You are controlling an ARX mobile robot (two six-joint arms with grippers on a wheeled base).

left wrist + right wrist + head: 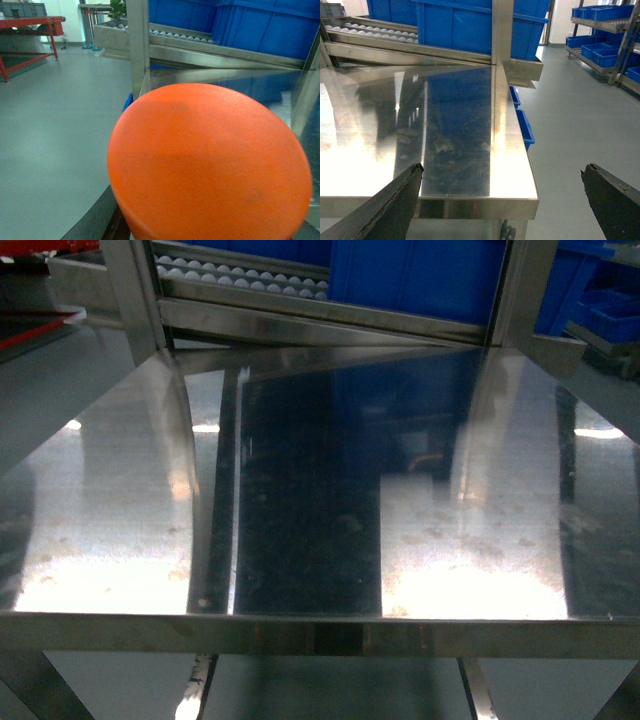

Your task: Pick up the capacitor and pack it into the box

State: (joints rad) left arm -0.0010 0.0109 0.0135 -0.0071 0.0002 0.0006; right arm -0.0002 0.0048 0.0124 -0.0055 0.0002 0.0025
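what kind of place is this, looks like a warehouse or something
Probably a factory or warehouse packing station: a stainless steel worktable, a roller conveyor carrying large blue plastic bins, and metal racks of smaller blue bins across a grey floor.

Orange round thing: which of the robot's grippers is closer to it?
Left. The orange disc fills the left wrist view, right before that arm's camera. The right gripper hangs open at the steel table's near corner, no orange in sight.
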